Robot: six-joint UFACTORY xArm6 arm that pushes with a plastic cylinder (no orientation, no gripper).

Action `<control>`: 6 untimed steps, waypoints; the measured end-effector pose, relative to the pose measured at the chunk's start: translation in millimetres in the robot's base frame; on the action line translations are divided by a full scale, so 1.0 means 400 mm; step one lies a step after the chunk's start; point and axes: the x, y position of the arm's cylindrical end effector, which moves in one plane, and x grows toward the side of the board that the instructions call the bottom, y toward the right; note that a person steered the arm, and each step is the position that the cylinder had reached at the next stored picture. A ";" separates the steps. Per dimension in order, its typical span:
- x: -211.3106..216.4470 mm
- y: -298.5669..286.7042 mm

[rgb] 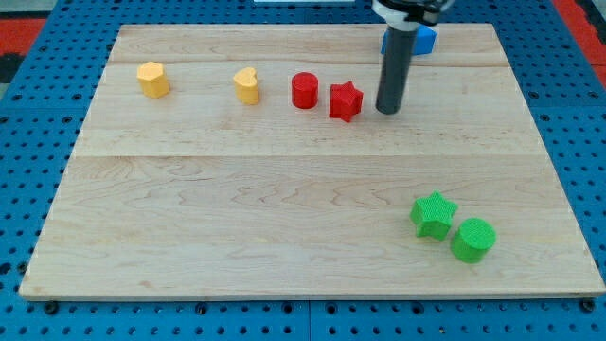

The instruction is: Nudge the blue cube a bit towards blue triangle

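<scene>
My tip (pixel 387 110) rests on the wooden board (pixel 284 218) in the upper middle, just to the right of a red star (pixel 346 100). A blue block (pixel 426 39) shows at the board's top edge, partly hidden behind the rod, above and a little right of my tip. Its shape cannot be made out. A second blue block is partly in sight just left of the rod; the rod and arm cover the rest of it.
A red cylinder (pixel 304 90) sits left of the red star. A yellow heart (pixel 247 84) and another yellow block (pixel 152 79) lie further left. A green star (pixel 434 214) and a green cylinder (pixel 472 239) touch at the lower right.
</scene>
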 end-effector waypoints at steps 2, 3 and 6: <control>-0.070 -0.158; -0.111 -0.128; -0.433 -0.116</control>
